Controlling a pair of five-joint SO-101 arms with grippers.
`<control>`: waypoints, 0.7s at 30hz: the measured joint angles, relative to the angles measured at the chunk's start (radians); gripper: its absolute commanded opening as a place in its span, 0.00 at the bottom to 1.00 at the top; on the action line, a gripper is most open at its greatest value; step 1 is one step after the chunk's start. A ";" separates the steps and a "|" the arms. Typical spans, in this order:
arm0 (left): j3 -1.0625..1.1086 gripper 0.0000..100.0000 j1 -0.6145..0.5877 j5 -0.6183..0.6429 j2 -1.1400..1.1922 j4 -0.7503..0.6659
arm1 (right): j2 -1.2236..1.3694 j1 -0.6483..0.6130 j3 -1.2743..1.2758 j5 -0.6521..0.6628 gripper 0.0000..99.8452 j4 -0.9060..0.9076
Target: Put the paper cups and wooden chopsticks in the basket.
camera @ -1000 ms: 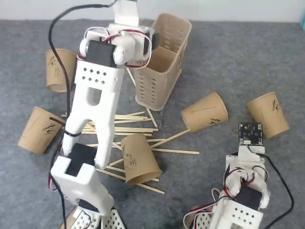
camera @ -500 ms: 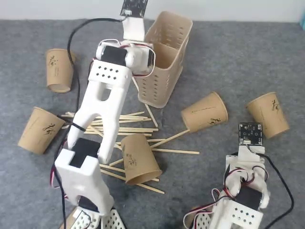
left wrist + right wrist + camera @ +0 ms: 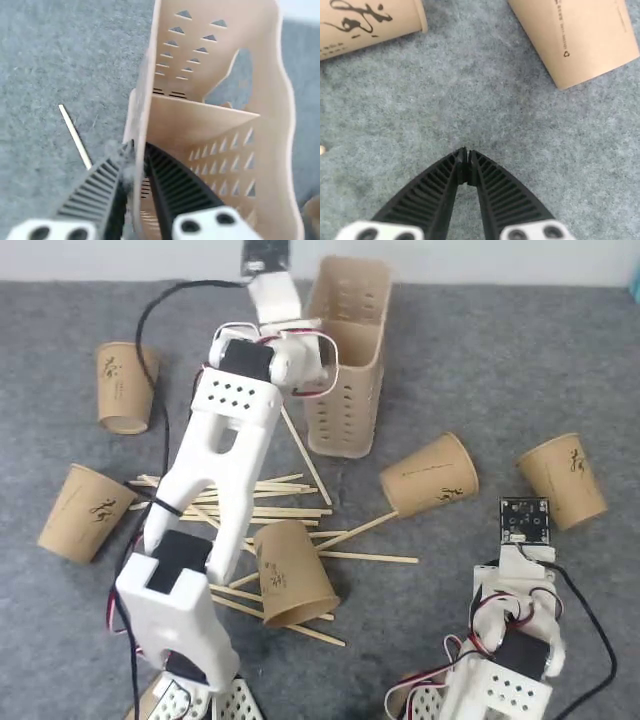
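Beige plastic is what my left end effector [image 3: 136, 150] has hold of: the near wall of the tall perforated plastic basket [image 3: 210, 130], pinched with one black ribbed finger inside and one outside. The basket stands upright at the far side of the grey felt-covered bench [image 3: 480, 370], mouth up, and what I can see of its inside holds nothing.

So I judge the step in hand to be setting the basket in place, with the loading itself not yet begun. The brown paper cups [image 3: 292, 573] all lie on their sides across the bench (five, by my count), one of them on top of the heap of pale wooden chopsticks [image 3: 270, 502]. A single chopstick [image 3: 75, 135] lies just beside the basket's foot.

The next move, I think, calls for letting go of the wall without tipping the basket, then dropping back to the heap for a stick or a cup.

My left arm is stretched well forward over that heap, its wrist bent down at the basket's rim. My right arm sits folded near its base, its right end effector [image 3: 466, 159] pressed together on nothing, pointing at bare bench between two cups.
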 measured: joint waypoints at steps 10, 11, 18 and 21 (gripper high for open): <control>0.008 0.01 -0.057 0.276 -0.002 -0.031 | 0.000 0.000 0.000 0.000 0.01 0.000; 0.008 0.02 -0.060 0.279 -0.002 -0.023 | 0.000 0.000 0.000 0.000 0.01 0.000; 0.008 0.18 -0.052 0.204 -0.011 0.011 | 0.000 0.000 0.002 0.000 0.01 0.000; 0.008 0.26 -0.009 0.138 -0.026 0.021 | 0.000 0.000 0.002 0.000 0.01 0.000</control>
